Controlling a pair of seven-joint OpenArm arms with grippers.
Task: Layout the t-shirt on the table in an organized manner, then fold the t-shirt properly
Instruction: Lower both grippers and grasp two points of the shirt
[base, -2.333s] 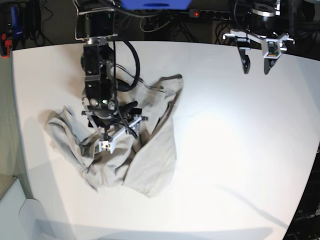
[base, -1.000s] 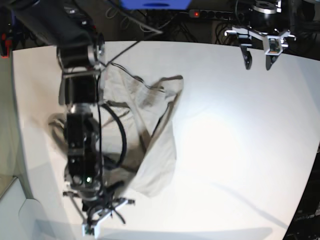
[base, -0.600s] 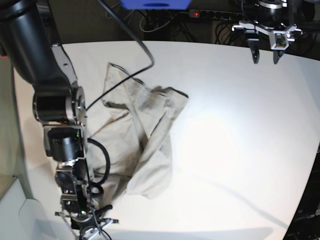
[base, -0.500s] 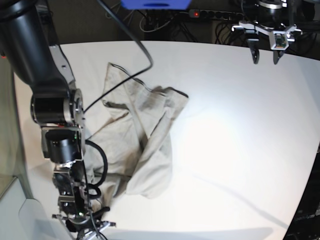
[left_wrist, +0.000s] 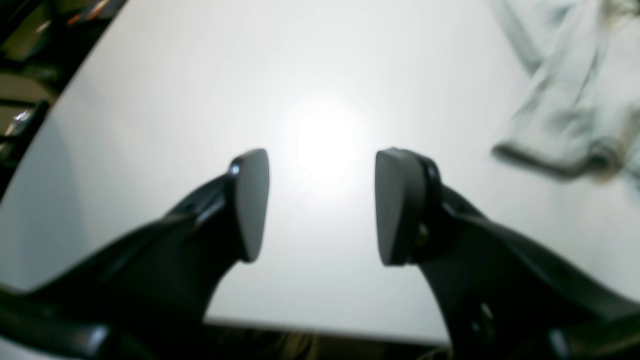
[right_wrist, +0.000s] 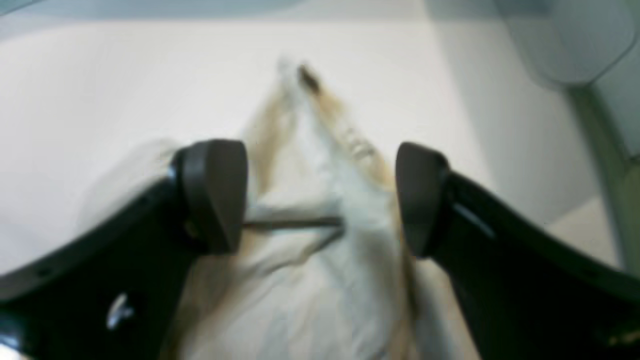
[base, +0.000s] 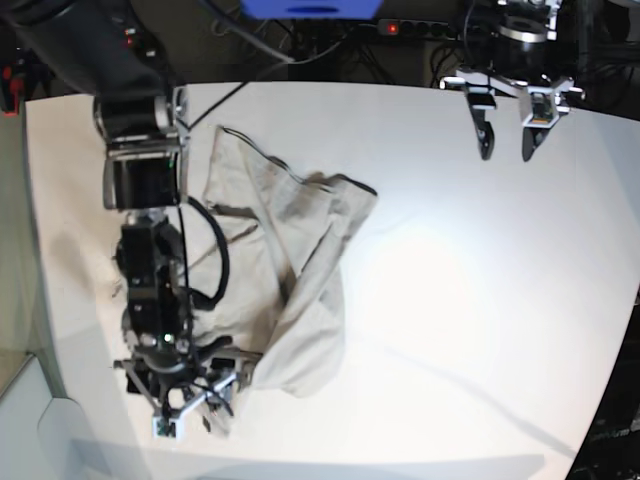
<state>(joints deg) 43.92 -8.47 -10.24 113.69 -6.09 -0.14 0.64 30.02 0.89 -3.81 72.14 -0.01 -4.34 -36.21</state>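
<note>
Right wrist view, right end effector (right_wrist: 320, 200) wide open, empty, t-shirt (right_wrist: 320, 260) directly beneath btwn fingers

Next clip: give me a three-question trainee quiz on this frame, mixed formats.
1. True or false: the right claw is clamped on the t-shirt.
2. The shirt lies: A) flat and spread, B) bunched, C) folded square.
3. Fill in: the left claw hangs open over bare ____.

Key: 1 false, its jaws stand apart above the cloth; 2 B; 3 table.
</note>
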